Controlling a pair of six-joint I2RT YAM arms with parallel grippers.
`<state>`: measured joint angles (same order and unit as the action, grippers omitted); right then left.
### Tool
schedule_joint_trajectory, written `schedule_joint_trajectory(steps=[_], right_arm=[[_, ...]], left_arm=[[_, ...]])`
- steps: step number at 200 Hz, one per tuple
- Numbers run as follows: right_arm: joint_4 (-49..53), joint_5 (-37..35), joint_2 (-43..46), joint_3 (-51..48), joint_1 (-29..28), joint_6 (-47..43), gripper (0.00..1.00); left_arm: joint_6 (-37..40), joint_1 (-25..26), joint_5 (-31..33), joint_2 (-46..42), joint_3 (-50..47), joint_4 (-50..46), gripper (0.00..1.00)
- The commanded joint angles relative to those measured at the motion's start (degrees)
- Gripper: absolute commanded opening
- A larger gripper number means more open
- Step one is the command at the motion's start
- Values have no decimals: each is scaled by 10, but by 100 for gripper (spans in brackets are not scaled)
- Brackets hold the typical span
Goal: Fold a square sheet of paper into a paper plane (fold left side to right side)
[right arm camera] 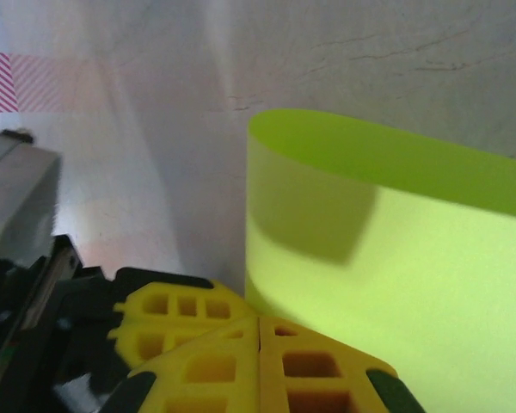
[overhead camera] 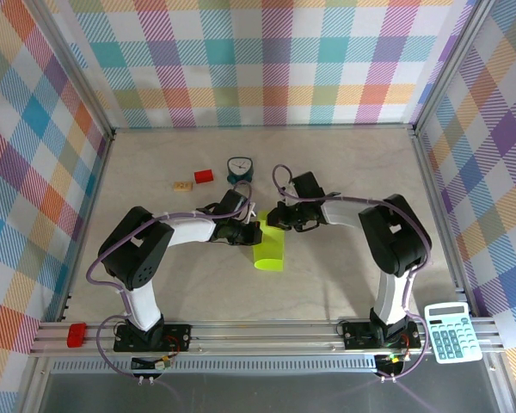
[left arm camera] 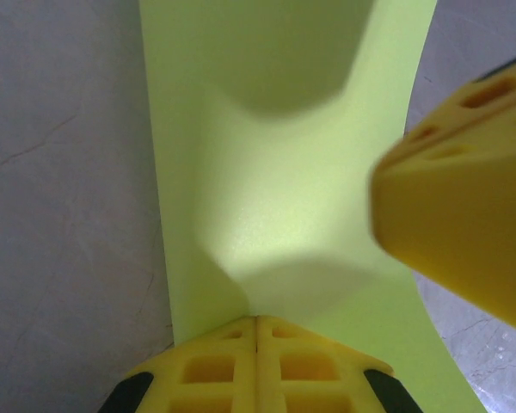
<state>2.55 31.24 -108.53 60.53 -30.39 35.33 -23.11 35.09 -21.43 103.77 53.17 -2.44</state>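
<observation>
- Square sheet of paper: centre of the top view, on the table, curled over into a loose loop, not yet flat.
- Left gripper: closed, pinching the raised edge of the square sheet of paper at the bottom centre of the left wrist view.
- Right gripper: closed as well, but holding no edge, its tips over the folded sheet, just beside the left one; bottom centre of the right wrist view.
- Judged step: pressing down the bend of the folded-over sheet.
- Keep the left grip steady to avoid twisting the loop.
- Check that edge lies on edge and corner on corner before pressing hard.
- Avoid pulling on the sheet: thin paper, likely to slip or tear.
- Release only after flattening the loop against the table.
- Then press the bend into a crease, working from the middle toward both ends.
</observation>
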Motion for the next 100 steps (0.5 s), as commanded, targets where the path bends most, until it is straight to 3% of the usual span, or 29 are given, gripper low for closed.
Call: schedule_joint_trajectory(steps=[1,100], right_arm=[[-11,22,-21,22,-6,3,0],[76,-53,-85,45,-12,-19,0]], left_arm=[[-5,1,11,15,-20,-24,4],[-3,2,-4,13,-26,-26,4]])
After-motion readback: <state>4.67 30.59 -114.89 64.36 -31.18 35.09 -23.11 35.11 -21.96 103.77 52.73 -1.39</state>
